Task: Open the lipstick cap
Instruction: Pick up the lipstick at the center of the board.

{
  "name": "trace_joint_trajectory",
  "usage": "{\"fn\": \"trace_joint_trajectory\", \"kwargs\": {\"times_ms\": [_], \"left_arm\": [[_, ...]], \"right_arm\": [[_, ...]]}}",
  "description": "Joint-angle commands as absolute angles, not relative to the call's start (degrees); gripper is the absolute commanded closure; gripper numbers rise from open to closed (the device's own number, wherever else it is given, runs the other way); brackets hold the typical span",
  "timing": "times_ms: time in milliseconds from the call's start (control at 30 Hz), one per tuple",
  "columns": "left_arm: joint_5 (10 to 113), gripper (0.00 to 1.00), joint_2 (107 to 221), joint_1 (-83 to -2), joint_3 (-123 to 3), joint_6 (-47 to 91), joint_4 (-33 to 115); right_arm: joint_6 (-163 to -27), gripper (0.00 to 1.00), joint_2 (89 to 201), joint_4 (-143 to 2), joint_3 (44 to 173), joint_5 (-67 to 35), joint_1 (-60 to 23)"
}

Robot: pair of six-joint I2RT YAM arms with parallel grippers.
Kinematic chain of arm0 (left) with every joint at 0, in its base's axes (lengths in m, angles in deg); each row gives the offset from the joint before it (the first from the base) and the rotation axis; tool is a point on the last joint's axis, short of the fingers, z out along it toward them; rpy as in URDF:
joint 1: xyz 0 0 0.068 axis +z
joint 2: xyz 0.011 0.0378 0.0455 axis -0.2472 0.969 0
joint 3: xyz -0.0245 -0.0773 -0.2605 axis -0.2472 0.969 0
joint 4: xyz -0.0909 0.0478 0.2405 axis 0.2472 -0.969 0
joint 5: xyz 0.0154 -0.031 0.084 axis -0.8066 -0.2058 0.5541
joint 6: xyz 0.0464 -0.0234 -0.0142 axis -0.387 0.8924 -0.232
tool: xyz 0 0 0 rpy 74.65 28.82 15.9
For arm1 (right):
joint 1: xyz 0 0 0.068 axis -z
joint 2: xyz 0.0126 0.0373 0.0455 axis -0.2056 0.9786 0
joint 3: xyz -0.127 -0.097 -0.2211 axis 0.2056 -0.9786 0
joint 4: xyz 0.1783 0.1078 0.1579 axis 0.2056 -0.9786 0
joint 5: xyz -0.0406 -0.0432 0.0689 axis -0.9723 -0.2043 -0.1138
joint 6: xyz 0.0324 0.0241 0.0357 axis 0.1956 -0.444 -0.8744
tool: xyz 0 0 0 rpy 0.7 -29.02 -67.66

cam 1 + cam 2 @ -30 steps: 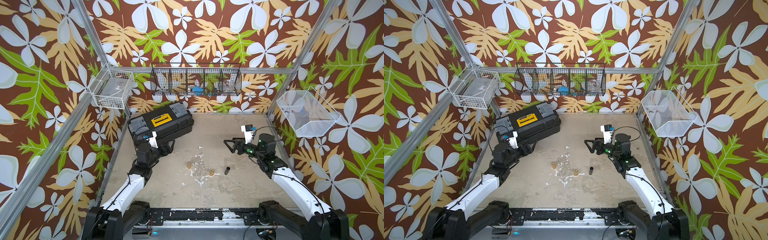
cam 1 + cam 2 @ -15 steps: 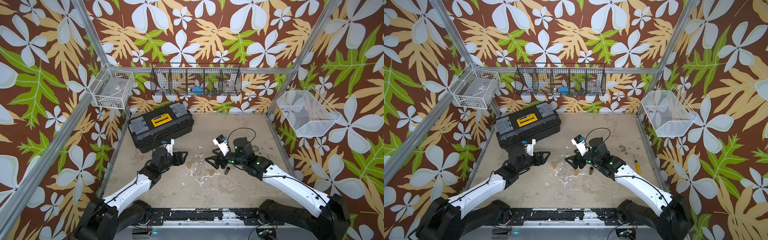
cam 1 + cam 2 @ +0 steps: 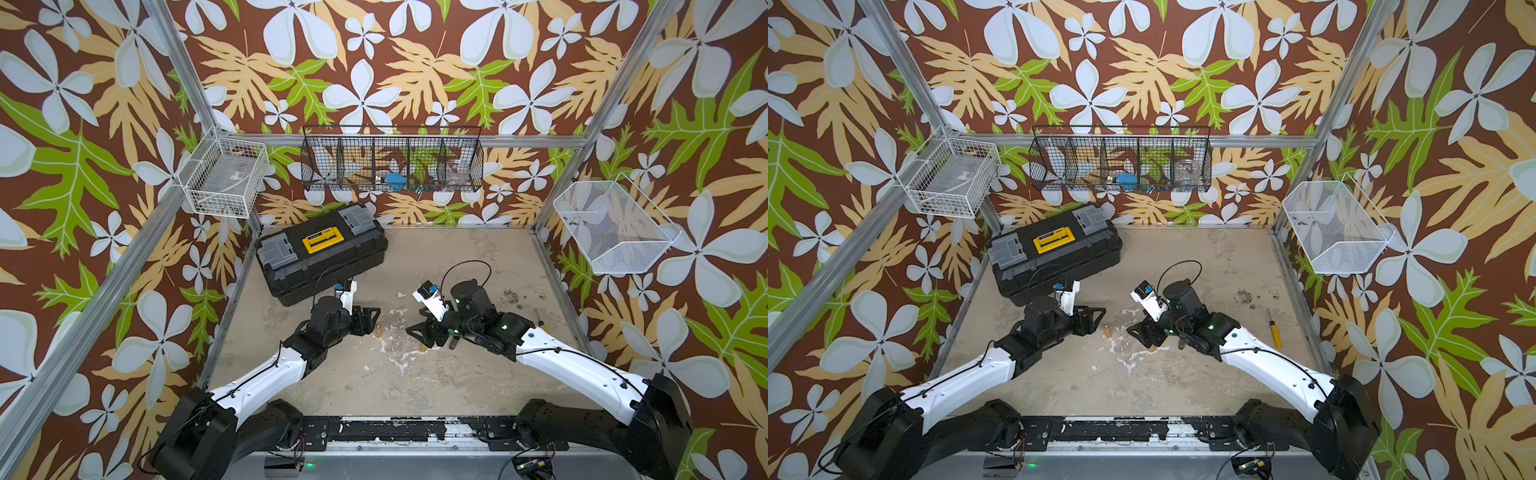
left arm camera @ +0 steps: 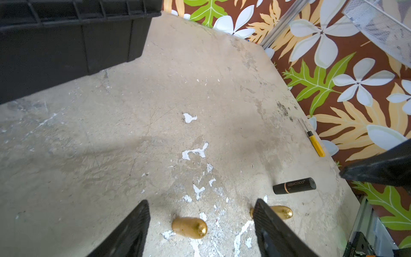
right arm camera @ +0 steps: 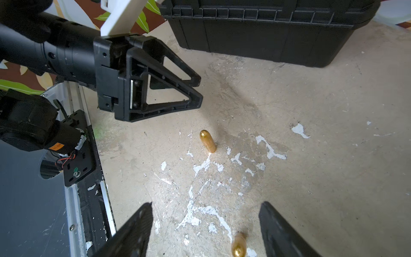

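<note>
Two small gold bullet-shaped lipsticks stand upright mid-table. One (image 3: pixel 378 331) (image 4: pixel 189 227) stands just ahead of my left gripper (image 3: pixel 370 320) (image 4: pixel 201 202), in line with the gap between its open jaws. The other (image 3: pixel 424 348) (image 5: pixel 238 245) stands below the open jaws of my right gripper (image 3: pixel 417 338) (image 5: pixel 206 204), touching neither finger. A black capped lipstick tube (image 3: pixel 453 344) (image 4: pixel 294 185) lies flat beside the right gripper. Neither gripper holds anything. The left gripper (image 5: pixel 199 91) also shows in the right wrist view, above the first gold lipstick (image 5: pixel 208 141).
A black toolbox (image 3: pixel 320 249) stands at the back left, close behind the left gripper. A yellow screwdriver (image 3: pixel 1275 334) lies near the right wall. Wire baskets (image 3: pixel 392 160) hang on the walls. The tabletop (image 3: pixel 415 386) is worn, with white chips.
Both arms have swung in from the sides and come down to the middle of the table, each gripper now at a gold lipstick. Both pairs of jaws have narrowed a little.
</note>
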State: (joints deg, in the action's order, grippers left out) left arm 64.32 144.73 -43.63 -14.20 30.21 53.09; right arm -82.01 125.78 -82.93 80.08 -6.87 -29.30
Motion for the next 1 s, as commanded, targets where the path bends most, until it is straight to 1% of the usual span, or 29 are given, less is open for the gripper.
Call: {"fn": "trace_joint_trajectory", "kwargs": {"times_ms": [0,133,433,667,767,833,967], "left_arm": [[64.30,0.27,145.59,-43.67,-14.43,28.41,54.44],[63.67,0.29,147.70,-43.82,-15.35,28.93,53.10],[67.87,0.28,149.10,-45.32,-17.32,28.49,48.07],[72.12,0.34,150.34,-48.98,-17.83,28.15,45.78],[72.24,0.38,150.92,-49.60,-17.59,29.13,45.65],[71.79,0.43,151.17,-49.63,-17.74,29.51,45.71],[71.33,0.44,152.85,-50.06,-18.60,29.51,45.73]], "right_arm": [[-82.62,0.23,126.10,-81.23,80.33,-5.47,-29.35],[-82.84,0.23,126.70,-83.59,81.33,-9.89,-29.28],[-84.17,0.19,123.46,-81.02,79.08,-17.61,-29.34],[-85.58,0.19,123.23,-79.34,77.78,-14.47,-29.29],[-85.84,0.19,123.63,-79.18,77.63,-13.98,-29.34],[-85.87,0.20,123.75,-79.27,77.68,-14.14,-29.34],[-86.03,0.19,123.85,-79.30,77.94,-14.73,-29.33]]}}
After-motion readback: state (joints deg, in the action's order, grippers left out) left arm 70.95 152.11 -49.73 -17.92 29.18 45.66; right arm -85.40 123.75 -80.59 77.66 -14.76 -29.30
